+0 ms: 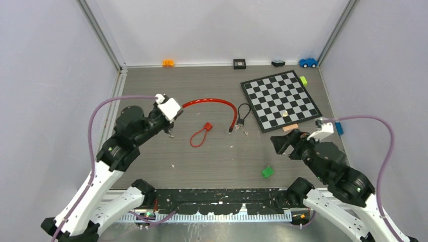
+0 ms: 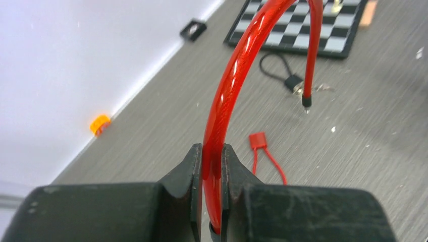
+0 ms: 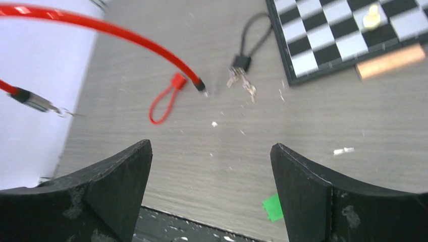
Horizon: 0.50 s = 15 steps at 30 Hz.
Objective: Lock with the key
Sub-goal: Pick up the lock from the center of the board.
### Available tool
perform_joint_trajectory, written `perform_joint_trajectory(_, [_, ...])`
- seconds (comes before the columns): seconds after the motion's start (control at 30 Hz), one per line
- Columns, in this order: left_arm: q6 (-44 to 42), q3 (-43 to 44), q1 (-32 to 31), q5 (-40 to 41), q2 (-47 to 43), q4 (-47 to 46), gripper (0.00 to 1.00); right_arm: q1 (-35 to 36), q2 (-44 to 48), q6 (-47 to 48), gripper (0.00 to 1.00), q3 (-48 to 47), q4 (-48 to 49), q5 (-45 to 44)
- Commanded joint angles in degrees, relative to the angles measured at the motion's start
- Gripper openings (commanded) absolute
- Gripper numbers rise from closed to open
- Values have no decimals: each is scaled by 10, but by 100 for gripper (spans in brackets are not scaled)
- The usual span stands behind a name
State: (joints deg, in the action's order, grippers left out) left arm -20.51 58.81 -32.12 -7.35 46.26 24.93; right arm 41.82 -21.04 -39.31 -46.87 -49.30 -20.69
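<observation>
The left tool (image 2: 212,151) pinches the red cable (image 2: 237,65), its gripped end blurred; right tool (image 3: 211,146) gapes empty.

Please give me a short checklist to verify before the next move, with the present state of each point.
1. Left gripper shut firmly on the red cable: ok.
2. Right gripper open and empty, ready to pick something: ok.
3. Keys uncovered on the table, beside the black lock: ok.
4. A key already inserted in the black lock: cannot tell.
5. Free end of the red cable clear of the table: cannot tell.
6. Small red loop lying apart from the red cable and the keys: ok.
</observation>
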Motion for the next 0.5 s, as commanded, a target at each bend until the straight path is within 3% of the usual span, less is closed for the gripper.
perform_joint_trajectory(0.0, [37, -14, 0, -114, -53, -127, 0, -2, 42, 81, 92, -45, 84, 11])
perform_joint_trajectory(0.23, [143, -55, 0, -180, -118, -276, 0, -2, 58, 169, 92, -43, 194, 110])
perform_joint_trajectory(0.47, [224, -66, 0, -241, -115, -331, 0, -2, 54, 184, 92, -59, 242, 248])
